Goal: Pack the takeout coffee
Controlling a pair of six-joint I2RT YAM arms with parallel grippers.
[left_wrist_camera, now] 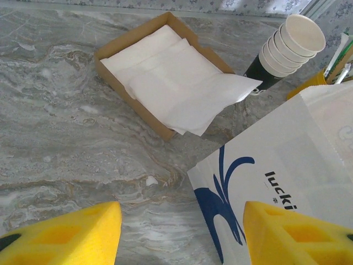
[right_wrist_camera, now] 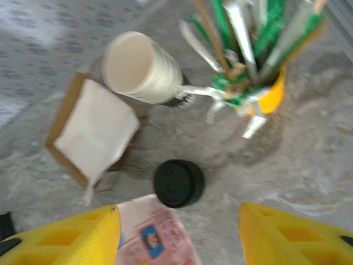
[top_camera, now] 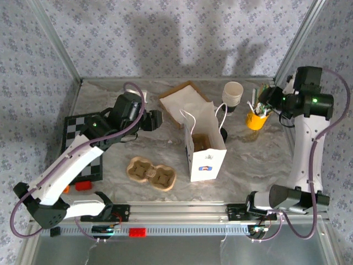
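Note:
The takeout coffee is out of view. A white paper bag (top_camera: 206,155) stands open in the middle of the table, and something brown shows inside its mouth. My left gripper (top_camera: 158,119) hovers to the bag's left, open and empty (left_wrist_camera: 182,232), with the bag's printed side (left_wrist_camera: 287,165) by its right finger. My right gripper (top_camera: 266,100) is raised at the back right, open and empty (right_wrist_camera: 179,232), above the yellow holder of stirrers.
A lidless cup stack (top_camera: 233,94) and a yellow holder of stirrers (top_camera: 256,119) stand at the back right. A cardboard tray of napkins (top_camera: 185,102) lies behind the bag. A pulp cup carrier (top_camera: 150,174) lies front left, near a checkered board (top_camera: 80,135).

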